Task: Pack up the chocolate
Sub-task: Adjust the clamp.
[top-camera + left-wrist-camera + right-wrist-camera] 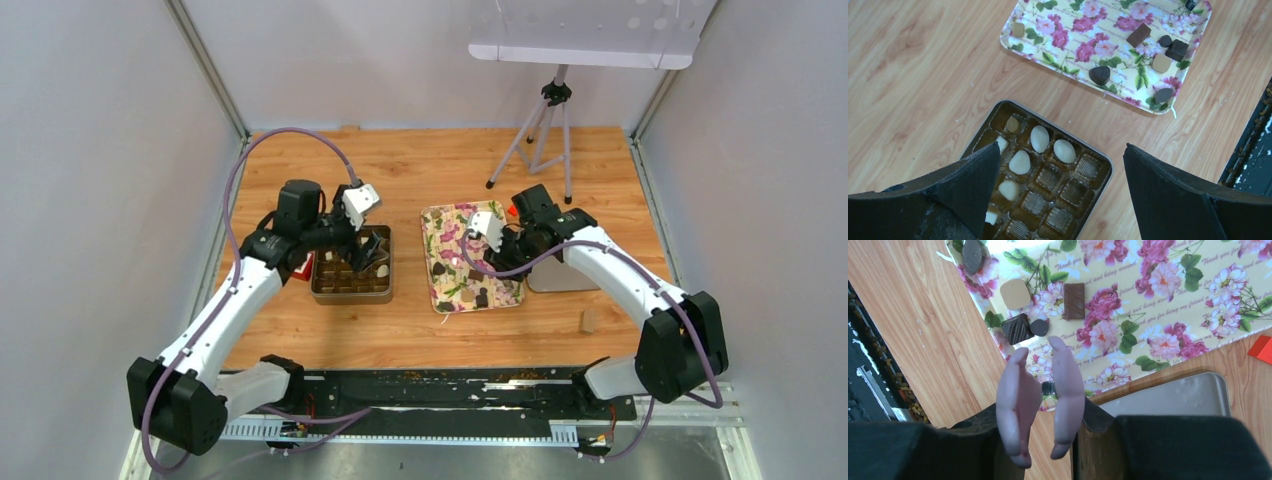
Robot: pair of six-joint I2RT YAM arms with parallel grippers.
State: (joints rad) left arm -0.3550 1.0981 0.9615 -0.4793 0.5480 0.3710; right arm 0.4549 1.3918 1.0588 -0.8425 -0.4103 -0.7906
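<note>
Tin (1068,192): left of the floral tray (1068,30); cream chocolate (1039,138) in several cells.
Floral tray: dark and tan pieces lying loose.
My left gripper (1062,146): spread wide over the tin.
My right gripper (1038,345): at the tray's edge, nearly closed about a dark piece (1048,388); hold unclear.

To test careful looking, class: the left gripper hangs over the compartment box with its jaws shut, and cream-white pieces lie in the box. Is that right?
Not quite. The left gripper hangs over the compartment box with its jaws wide open, not shut; the left wrist view shows the broad gap between them. The cream-white pieces do lie in the box.
</note>
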